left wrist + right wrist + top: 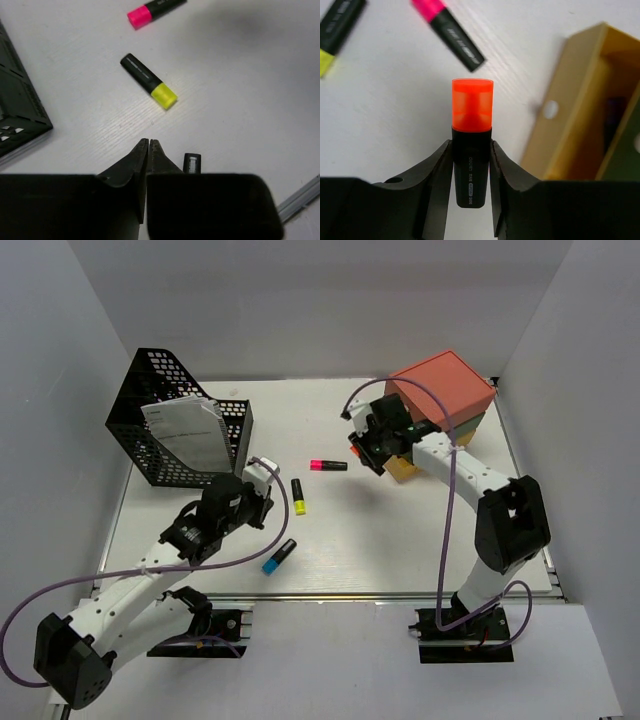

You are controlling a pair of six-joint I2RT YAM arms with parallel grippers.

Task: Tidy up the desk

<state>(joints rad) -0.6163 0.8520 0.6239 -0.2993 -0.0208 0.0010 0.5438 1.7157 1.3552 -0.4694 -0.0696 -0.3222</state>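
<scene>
**Two robot arms over a white surface scattered with highlighters**

The white surface [400,540] is seen from above. It fills the middle of the view between pale walls, with a metal rail [400,595] along its near edge, where both arm bases are bolted. At its far left a black mesh file basket [160,380] is stood, with a printed sheet [188,432] leaning inside. At its far right a stacked drawer box [445,385] with a coral top is placed, and its yellow drawer [580,100] is pulled open.

Three pens are laid flat on the surface between the arms. A pink-capped highlighter [328,465] is found near the centre, a yellow-capped highlighter [298,497] a little nearer the arms, and a blue-capped highlighter [279,556] closest to the rail.

The right end effector [471,146] is clamped around the black barrel of an orange-capped highlighter [472,102], which is held cap-forward above the surface beside the open drawer. The left end effector [149,144] is held near the yellow-capped highlighter, its jaws pressed together with nothing between them.
</scene>
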